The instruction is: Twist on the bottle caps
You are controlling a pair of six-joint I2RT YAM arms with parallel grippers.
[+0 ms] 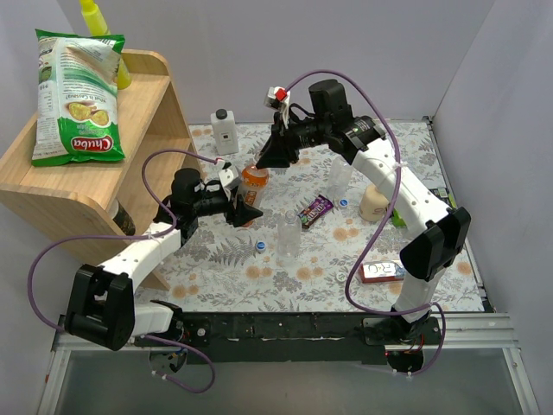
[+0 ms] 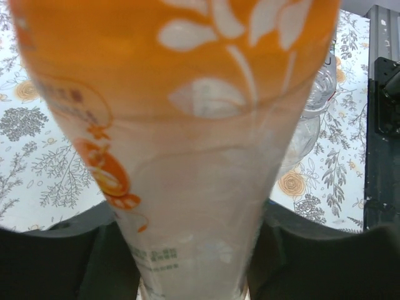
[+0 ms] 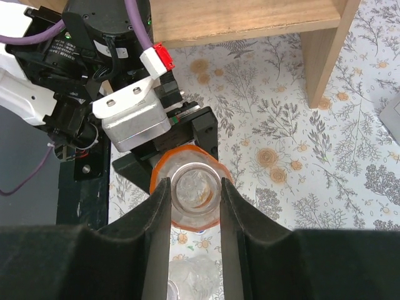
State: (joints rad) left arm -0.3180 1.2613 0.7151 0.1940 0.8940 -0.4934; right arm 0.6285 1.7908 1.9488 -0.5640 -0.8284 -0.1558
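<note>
Right wrist view looked straight down the orange bottle [image 3: 157, 180], which was held upright above the desk [image 1: 216, 268]. Its long axis ran across the right gripper [image 3: 195, 212], which reached in nearly level from the side. That gripper's fingers [image 3: 159, 219] pressed on either side of a whitish round top [image 3: 195, 189] on the neck. I judged this to be a cap, though it could have been the bare mouth.

The left gripper [image 1: 247, 201] came in from the side and pinched the bottle's body. The left wrist view showed its dark pads [image 2: 62, 262] against the body, with the label filling the frame. With the left arm bracing the bottle, the right arm was the one placed to twist about the upright axis.

Top external view hid the fit at the neck under the right arm, but only it showed the remaining work. Two clear bottles [image 1: 288, 235] [image 1: 340, 177] stood uncapped, and loose blue caps [image 1: 261, 245] [image 1: 344, 203] lay on the desk near them.
</note>
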